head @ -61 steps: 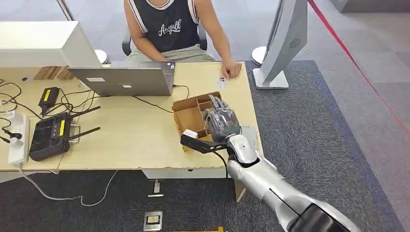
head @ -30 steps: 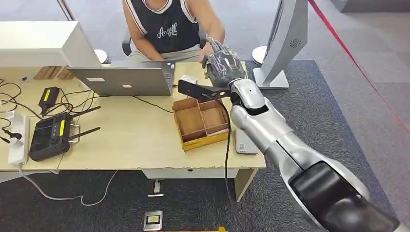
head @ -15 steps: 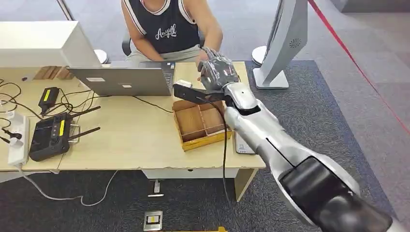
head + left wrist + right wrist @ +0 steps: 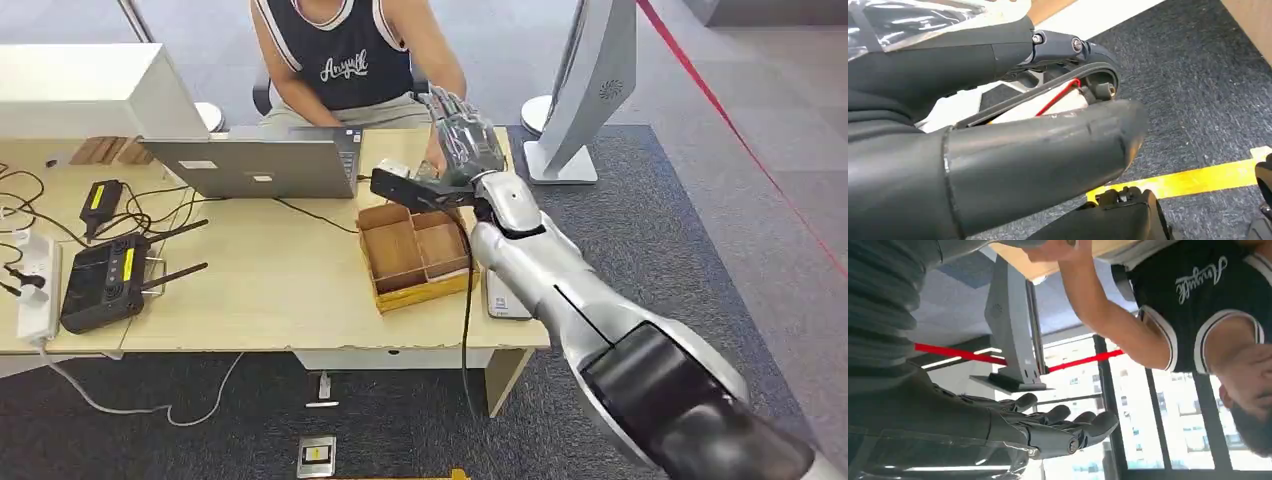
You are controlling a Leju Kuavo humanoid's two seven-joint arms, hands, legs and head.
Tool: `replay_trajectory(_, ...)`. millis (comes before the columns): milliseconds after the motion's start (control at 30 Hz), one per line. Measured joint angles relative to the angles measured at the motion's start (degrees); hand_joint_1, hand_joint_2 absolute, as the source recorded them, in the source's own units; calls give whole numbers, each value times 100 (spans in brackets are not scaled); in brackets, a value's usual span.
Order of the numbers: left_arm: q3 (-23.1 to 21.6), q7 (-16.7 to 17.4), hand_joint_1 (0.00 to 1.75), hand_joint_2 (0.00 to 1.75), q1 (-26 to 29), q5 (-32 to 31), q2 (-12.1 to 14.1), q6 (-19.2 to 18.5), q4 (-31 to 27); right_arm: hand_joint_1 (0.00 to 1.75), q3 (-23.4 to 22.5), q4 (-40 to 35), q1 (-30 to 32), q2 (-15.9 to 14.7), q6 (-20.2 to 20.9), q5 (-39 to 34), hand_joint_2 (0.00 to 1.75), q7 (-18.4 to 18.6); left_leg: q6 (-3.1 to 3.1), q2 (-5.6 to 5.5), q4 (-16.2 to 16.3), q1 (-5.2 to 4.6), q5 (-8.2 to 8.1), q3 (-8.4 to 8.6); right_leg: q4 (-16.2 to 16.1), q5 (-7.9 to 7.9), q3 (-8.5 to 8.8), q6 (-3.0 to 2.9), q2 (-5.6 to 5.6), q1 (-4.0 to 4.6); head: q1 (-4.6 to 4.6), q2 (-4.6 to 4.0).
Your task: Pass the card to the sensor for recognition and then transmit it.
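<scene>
Left wrist view puts your left hand low over the dark carpet floor beside a yellow stripe; whether its fingers are together or apart cannot be told. On the head view, at the near right corner of the counter, a flat white device lies partly under your right arm. Just beside it, at 9 o'clock, sits an open wooden box with compartments. From the box, at 12 to 1 o'clock, your right hand hangs raised above the far edge of the counter. The right wrist view shows its fingers stretched out and apart, with nothing between them. A person's hand rests on the counter just past yours. Where the card is cannot be told. At 10 o'clock from the box stands a laptop, and beyond it the person sits facing you
</scene>
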Motion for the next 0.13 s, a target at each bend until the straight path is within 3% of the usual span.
replay_trajectory(133, 7, 55, 0, 0, 7, 92, 0, 35, 0, 0, -39, -116, 77, -267, -603, -155, 175, 112, 0, 1, 3, -1, 0, 1, -2, 0, 0, 0, 0, -1, 0, 0)
